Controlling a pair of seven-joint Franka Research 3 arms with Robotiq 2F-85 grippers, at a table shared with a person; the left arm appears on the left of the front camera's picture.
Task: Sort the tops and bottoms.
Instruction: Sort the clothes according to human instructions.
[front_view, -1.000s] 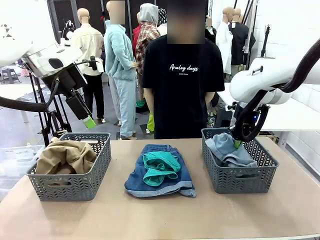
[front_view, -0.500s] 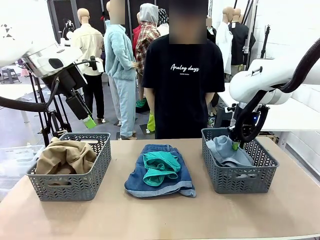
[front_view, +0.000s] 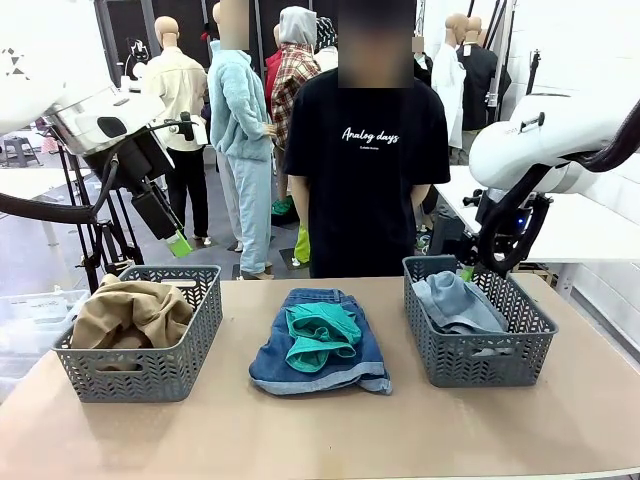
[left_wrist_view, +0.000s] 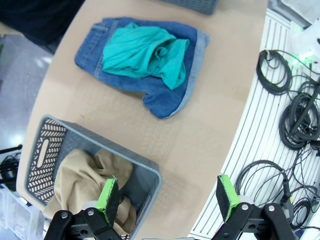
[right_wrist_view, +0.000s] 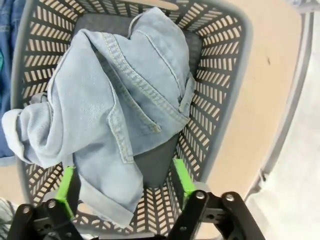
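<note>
The tan top (front_view: 135, 312) lies bunched in the left grey basket (front_view: 150, 375). On the table's middle, the teal top (front_view: 320, 335) rests on the dark blue denim shorts (front_view: 320, 368). The pale denim bottom (front_view: 455, 300) lies in the right grey basket (front_view: 480, 362). My right gripper (front_view: 467, 270) hangs open just above that basket's far rim, holding nothing. The right wrist view looks down on the pale denim (right_wrist_view: 115, 100) between the spread right gripper (right_wrist_view: 123, 181) pads. My left gripper (front_view: 178, 244) stands open, high above the left basket. Its wrist view shows the left gripper (left_wrist_view: 167, 195), tan top (left_wrist_view: 80, 180), teal top (left_wrist_view: 145, 55) and shorts (left_wrist_view: 170, 97).
A person in a black printed T-shirt (front_view: 370, 150) stands at the table's far edge, behind the shorts. Bare tabletop (front_view: 330, 430) runs along the front and between the baskets. Cables (left_wrist_view: 295, 120) lie on a white ledge past the table's near edge.
My right gripper has opened and lifted up and to the right out of the right basket. The pale denim has dropped and settled inside it. The left arm has not moved.
</note>
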